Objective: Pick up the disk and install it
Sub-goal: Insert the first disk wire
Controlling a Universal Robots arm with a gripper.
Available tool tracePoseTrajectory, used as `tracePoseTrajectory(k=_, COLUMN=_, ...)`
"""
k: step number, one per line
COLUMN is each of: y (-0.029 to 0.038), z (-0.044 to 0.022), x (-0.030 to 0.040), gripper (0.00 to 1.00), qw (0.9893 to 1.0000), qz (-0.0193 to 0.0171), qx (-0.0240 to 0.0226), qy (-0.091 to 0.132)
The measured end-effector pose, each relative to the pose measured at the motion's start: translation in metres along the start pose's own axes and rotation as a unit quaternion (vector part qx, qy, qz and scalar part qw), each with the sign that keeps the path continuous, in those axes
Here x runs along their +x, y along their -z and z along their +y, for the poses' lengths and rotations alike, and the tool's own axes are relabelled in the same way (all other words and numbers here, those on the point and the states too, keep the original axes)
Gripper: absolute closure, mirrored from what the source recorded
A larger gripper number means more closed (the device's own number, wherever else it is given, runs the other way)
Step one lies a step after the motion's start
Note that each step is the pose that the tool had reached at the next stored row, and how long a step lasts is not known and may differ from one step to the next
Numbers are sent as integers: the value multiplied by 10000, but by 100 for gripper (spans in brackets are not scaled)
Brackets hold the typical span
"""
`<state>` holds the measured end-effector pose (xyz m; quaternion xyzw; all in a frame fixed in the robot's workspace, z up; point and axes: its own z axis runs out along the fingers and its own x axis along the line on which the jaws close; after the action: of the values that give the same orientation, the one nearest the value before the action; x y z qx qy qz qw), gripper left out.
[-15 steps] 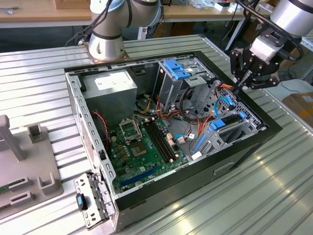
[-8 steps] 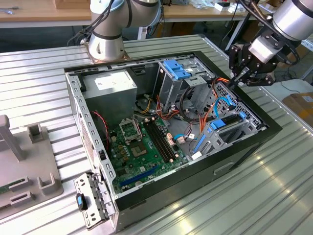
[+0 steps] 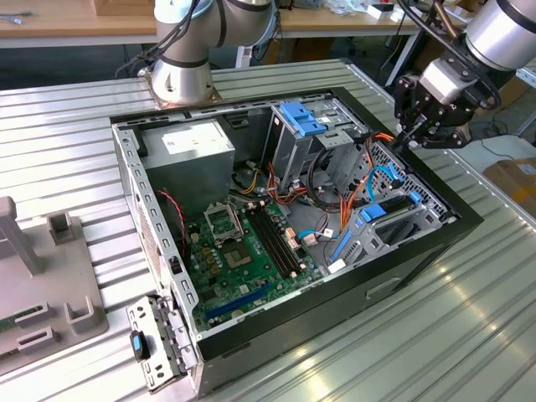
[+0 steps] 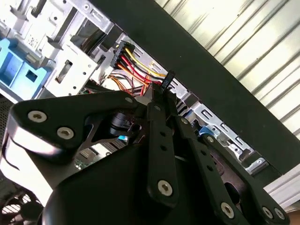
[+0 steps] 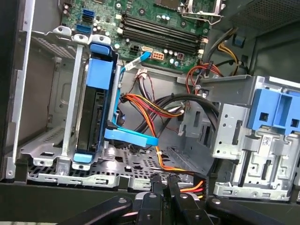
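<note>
The disk (image 5: 99, 93) seems to sit in its slot in the computer case (image 3: 352, 297), and the hand (image 5: 162, 183) near it is closed on a power cable.

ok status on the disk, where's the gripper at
Gripper over the case edge, jaws shut on a power cable. Disk standing on edge in the metal bay. Orange and red wires run beside it.

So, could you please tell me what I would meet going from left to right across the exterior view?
Going across: grey fixture → power-supply box → blue bracket atop the metal cage → gripper.
</note>
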<state>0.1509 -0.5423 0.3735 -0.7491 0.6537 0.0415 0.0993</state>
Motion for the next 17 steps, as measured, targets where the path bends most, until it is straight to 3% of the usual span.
tracePoseTrajectory(k=2, y=2, z=0, x=6, gripper=84, qw=10000, qz=10, qx=18, qy=-95)
tracePoseTrajectory(k=3, y=8, z=5, x=40, gripper=84, qw=9999, qz=-26, qx=25, qy=-109)
tracePoseTrajectory(k=4, y=26, z=18, x=124, gripper=84, qw=9999, qz=-117, qx=38, qy=-115)
tracePoseTrajectory(k=6, y=39, z=28, x=185, gripper=84, qw=9998, qz=-174, qx=45, qy=-119)
tracePoseTrajectory(k=7, y=54, z=39, x=253, gripper=84, qw=9996, qz=-235, qx=53, qy=-123)
tracePoseTrajectory(k=8, y=61, z=47, x=293, gripper=84, qw=9996, qz=-261, qx=57, qy=-125)
tracePoseTrajectory(k=12, y=73, z=69, x=345, gripper=84, qw=9996, qz=-260, qx=57, qy=-125)
tracePoseTrajectory(k=17, y=102, z=178, x=458, gripper=84, qw=9996, qz=-261, qx=57, qy=-125)
